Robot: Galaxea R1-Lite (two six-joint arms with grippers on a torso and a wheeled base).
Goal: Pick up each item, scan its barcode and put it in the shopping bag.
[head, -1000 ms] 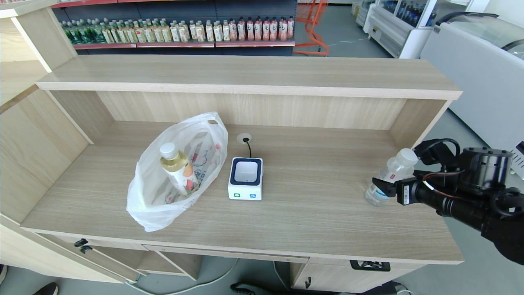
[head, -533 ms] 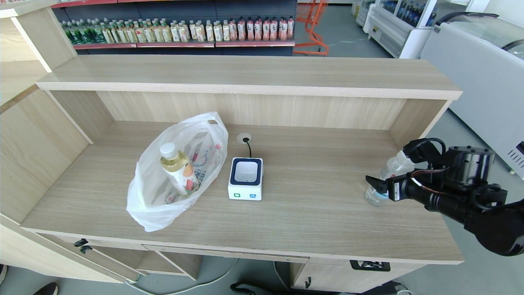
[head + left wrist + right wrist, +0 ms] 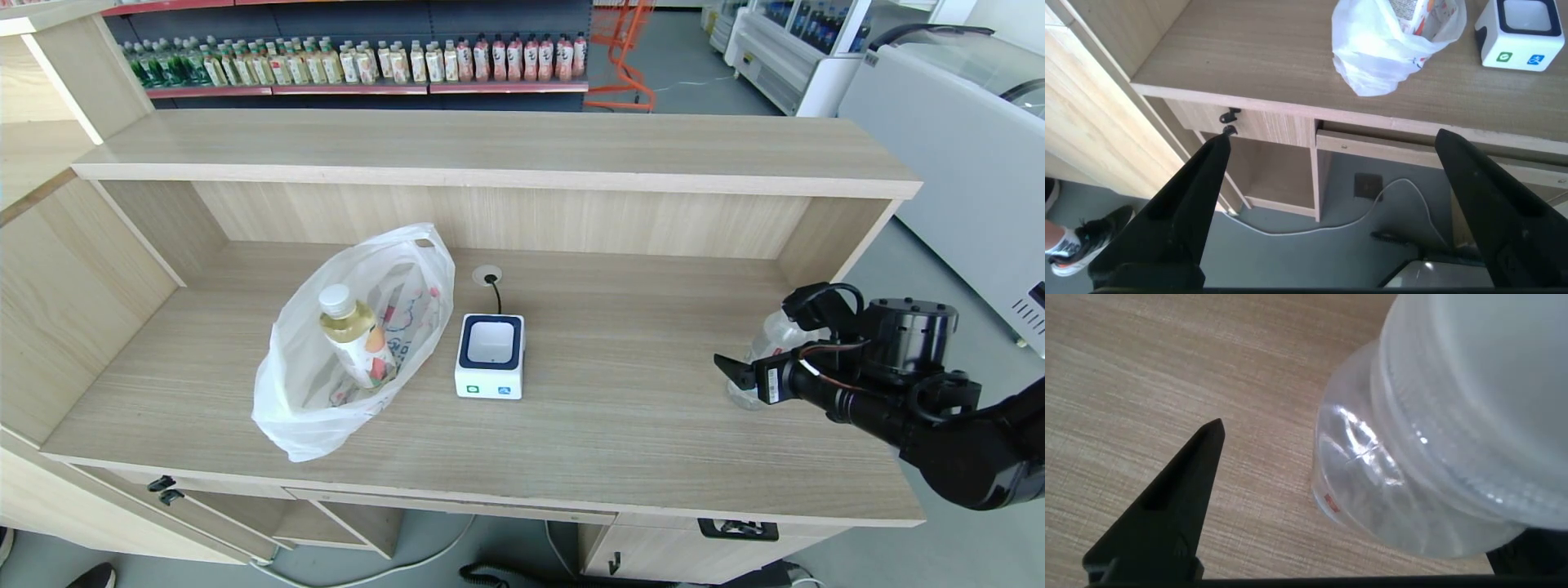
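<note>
A pale wooden checkout counter (image 3: 620, 433) stands before drink shelves (image 3: 367, 61) and chest freezers (image 3: 955, 122). On it sit a white shopping bag (image 3: 282, 408) holding a tea bottle (image 3: 353, 335), a barcode scanner (image 3: 490, 355) beside it, and a water bottle (image 3: 766, 343) upright near the right end. The right gripper (image 3: 747, 367), jaws wide, straddles that water bottle, having slid inward and covered its cap. The left gripper (image 3: 1333, 139) hangs spread wide off the counter's front edge.
</note>
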